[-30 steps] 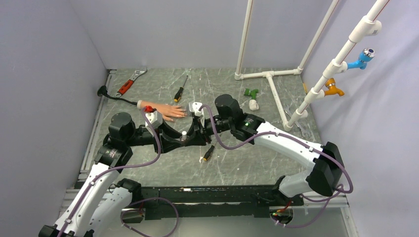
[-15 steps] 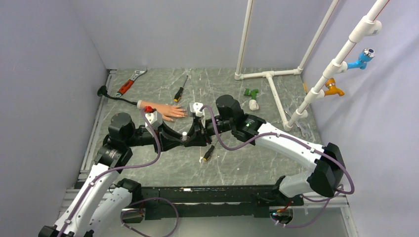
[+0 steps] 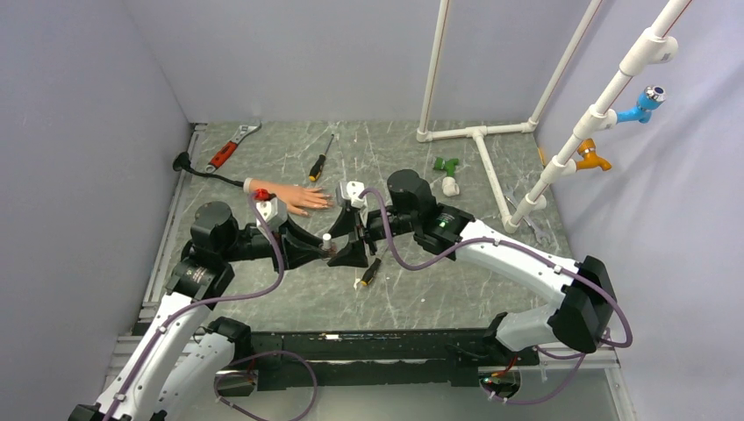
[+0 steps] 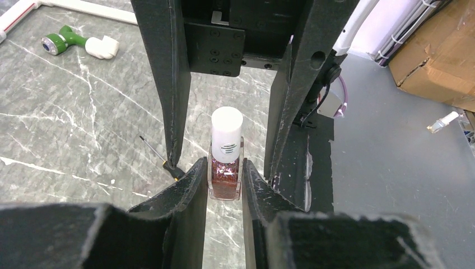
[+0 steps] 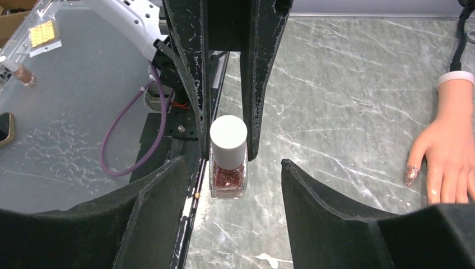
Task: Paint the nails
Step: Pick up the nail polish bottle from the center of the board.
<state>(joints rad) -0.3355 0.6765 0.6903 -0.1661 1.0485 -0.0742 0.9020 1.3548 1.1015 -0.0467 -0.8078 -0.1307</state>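
Well, my left gripper (image 4: pixel 224 168) is clamped on the little glass bottle (image 4: pixel 226 152) of reddish glitter polish, low in the middle of its own view; the bottle is upright with its white cap on. My right gripper (image 5: pixel 232 165) has its jaws spread to either side of that bottle (touching neither cap nor glass). The rubber hand (image 5: pixel 448 159) lies flat on the table (image 5: pixel 347 84) at the right edge of the right wrist view, well apart from the bottle. Of the nails (image 5: pixel 411 172), the one nearest the bottle shows glitter.
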